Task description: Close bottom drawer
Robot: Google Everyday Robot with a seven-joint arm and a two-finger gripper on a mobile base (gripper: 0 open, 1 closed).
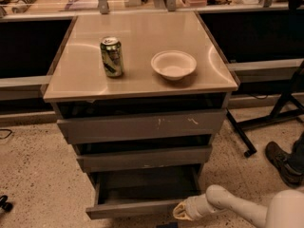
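Observation:
The bottom drawer (133, 208) is the lowest and narrowest of three grey-brown drawers in the cabinet. It stands pulled out, and its shallow grey box shows open from above. My gripper (179, 213) is at the end of my white arm, low at the right. It sits against the right end of the drawer's plain front. Its fingertips are in plain view.
The middle drawer (145, 158) and the scratched top drawer (142, 125) sit slightly out. A green can (111, 56) and a white bowl (174, 64) stand on the cabinet top (137, 84). A black stand leg (242, 137) and a shoe (282, 163) are at the right.

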